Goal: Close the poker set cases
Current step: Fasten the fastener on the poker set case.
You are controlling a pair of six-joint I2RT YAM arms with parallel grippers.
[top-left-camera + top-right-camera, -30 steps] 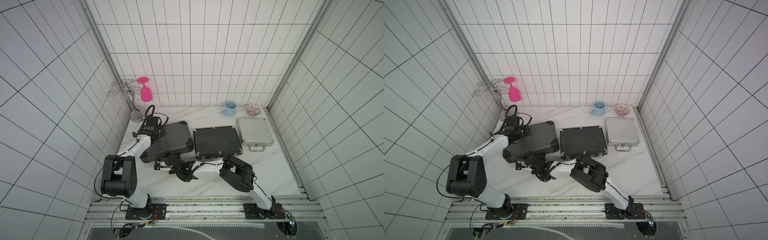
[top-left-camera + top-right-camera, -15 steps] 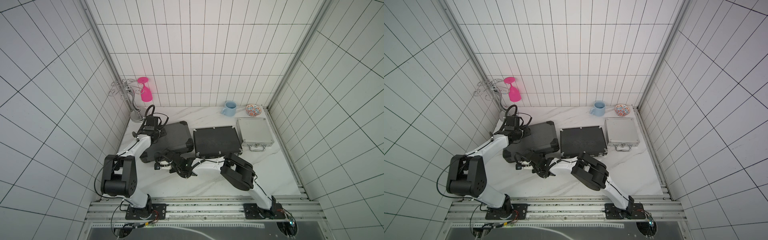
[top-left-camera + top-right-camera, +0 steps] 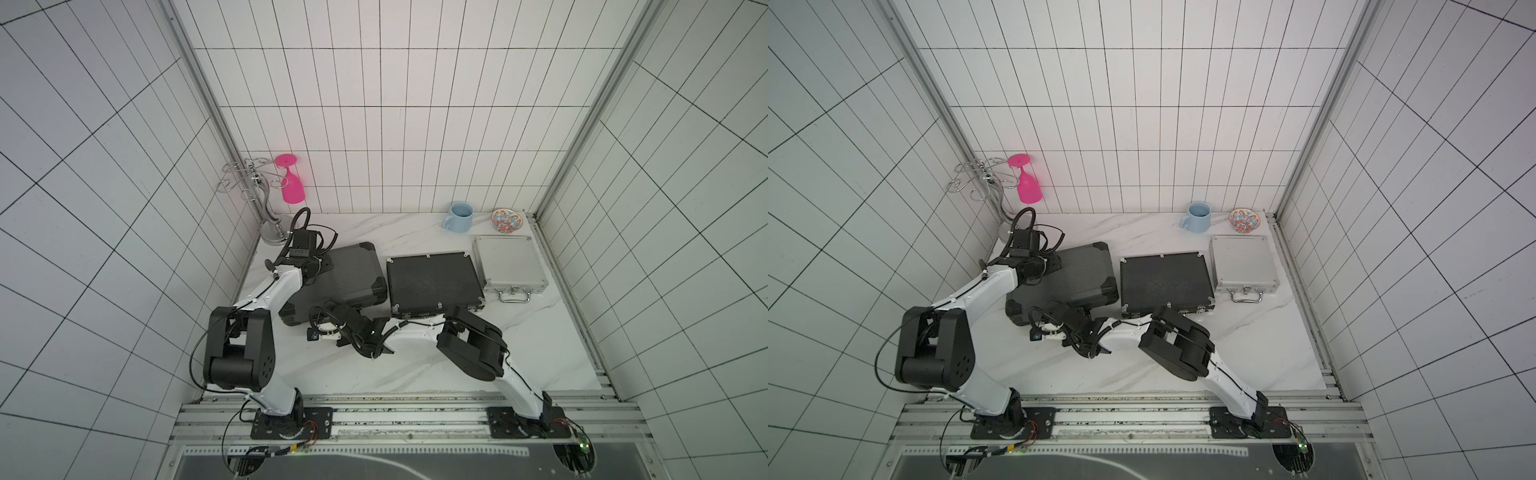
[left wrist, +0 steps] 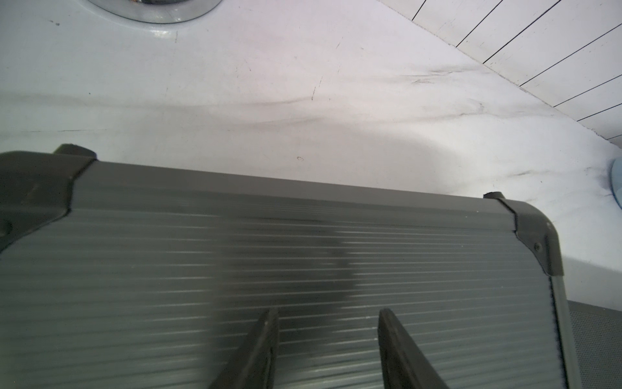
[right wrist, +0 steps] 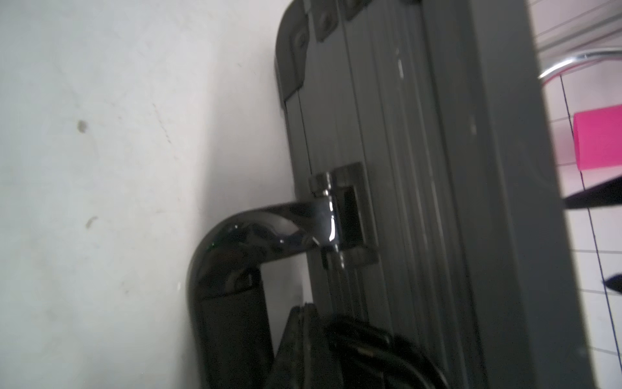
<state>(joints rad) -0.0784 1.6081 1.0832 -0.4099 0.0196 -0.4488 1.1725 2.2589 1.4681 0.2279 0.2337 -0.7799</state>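
Three poker set cases are lying in a row across the middle of a white marble tabletop (image 3: 540, 340), all with lids down. The large dark-grey case (image 3: 353, 274) is sitting at the robot's left, slightly skewed. The medium black case (image 3: 432, 282) is lying just beside it. The small silver case (image 3: 509, 264) is resting at the right, its handle facing the robot.

The left gripper (image 4: 328, 336) is hovering low over the grey case's ribbed lid near its far edge, jaws partly apart and holding nothing; whether the fingers (image 4: 259, 350) are touching the lid is unclear.

The right gripper (image 5: 304, 308) is sitting with its jaws fully together at the grey case's front edge, just beside the glossy black handle (image 5: 235, 235). It is gripping nothing visible.

Behind the cases, near the back wall, a pale blue mug (image 3: 459, 216) and a patterned bowl (image 3: 506, 219) are standing. In the far left corner a pink glass (image 3: 293, 191) is hanging upside down from a chrome rack (image 3: 253, 187).
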